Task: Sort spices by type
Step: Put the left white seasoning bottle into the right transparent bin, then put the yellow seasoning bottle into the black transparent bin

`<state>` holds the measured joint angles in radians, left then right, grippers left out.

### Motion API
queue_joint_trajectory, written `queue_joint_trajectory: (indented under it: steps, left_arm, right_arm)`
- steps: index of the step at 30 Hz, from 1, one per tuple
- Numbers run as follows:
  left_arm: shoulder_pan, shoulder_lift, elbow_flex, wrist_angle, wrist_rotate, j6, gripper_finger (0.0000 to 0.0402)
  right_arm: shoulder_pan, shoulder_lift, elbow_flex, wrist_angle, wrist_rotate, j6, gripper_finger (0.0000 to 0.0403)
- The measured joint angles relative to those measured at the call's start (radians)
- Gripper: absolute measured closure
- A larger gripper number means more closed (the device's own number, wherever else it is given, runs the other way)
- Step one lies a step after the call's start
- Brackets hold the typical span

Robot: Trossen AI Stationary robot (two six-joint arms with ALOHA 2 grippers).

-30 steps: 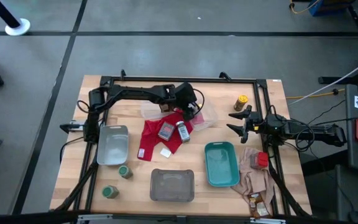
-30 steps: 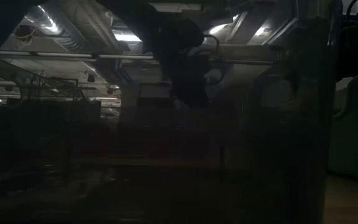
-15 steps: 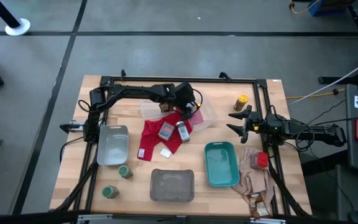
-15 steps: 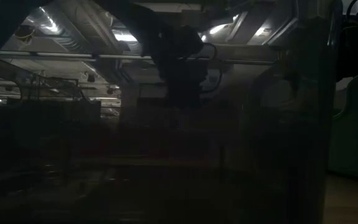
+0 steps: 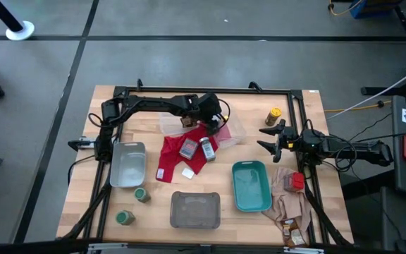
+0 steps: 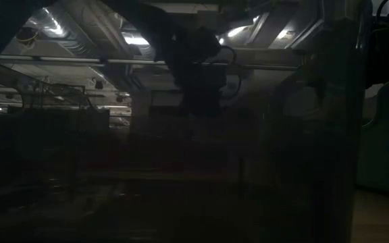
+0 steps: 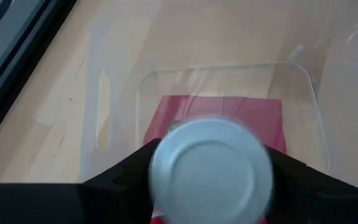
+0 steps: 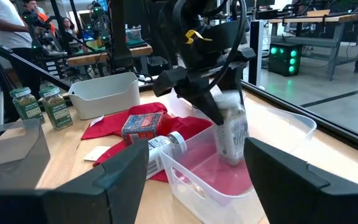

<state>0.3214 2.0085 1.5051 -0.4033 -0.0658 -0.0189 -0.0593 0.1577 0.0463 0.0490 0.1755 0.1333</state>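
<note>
Wooden counter [image 5: 259, 106]: clear tray [image 8: 272, 155] at 12 o'clock. Left gripper [image 8: 225, 115] fingers clasping white-capped bottle [image 8: 230, 134] inside it. Advice: release low, upright. Right gripper [image 5: 268, 138] at 3 o'clock, fingers wide.

Spice containers scattered across the table, one bottle upright in the clear tray

A white-capped bottle [image 8: 231, 134] stands in the clear tray [image 8: 278, 127] at upper centre; a red tin [image 5: 187, 148] and another clear bottle [image 5: 207, 149] lie just below. Two green-lidded jars [image 5: 142, 195] sit lower left, a yellow-labelled jar [image 5: 273, 116] upper right, a small red tin [image 5: 297, 182] and brown packets [image 5: 293, 233] lower right.
</note>
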Motion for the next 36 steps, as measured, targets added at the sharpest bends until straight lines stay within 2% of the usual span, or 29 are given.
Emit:
queue_joint_trajectory:
  steps: [6,16,19,27,36]
  left_arm:
    - [0.000,-0.001,0.000,-0.001,-0.052,-0.027,0.0162]
    - [0.000,-0.005,0.014,-0.016,-0.054,-0.026,0.0160]
    - [0.000,-0.007,0.031,-0.021,-0.054,-0.023,0.0160]
    - [0.000,-0.007,0.117,-0.128,-0.053,0.072,0.0160]
    - [0.001,-0.021,0.204,-0.280,-0.053,0.150,0.0163]
  right_arm:
    - [0.000,0.000,0.000,0.000,0.000,0.000,0.0139]
    - [0.000,0.000,0.000,0.006,0.003,0.026,0.0139]
    - [0.000,0.000,0.000,0.006,0.037,0.058,0.0139]
    - [0.000,0.000,0.006,0.009,0.110,0.083,0.0139]
    - [0.000,0.000,0.074,0.009,0.132,0.080,0.0139]
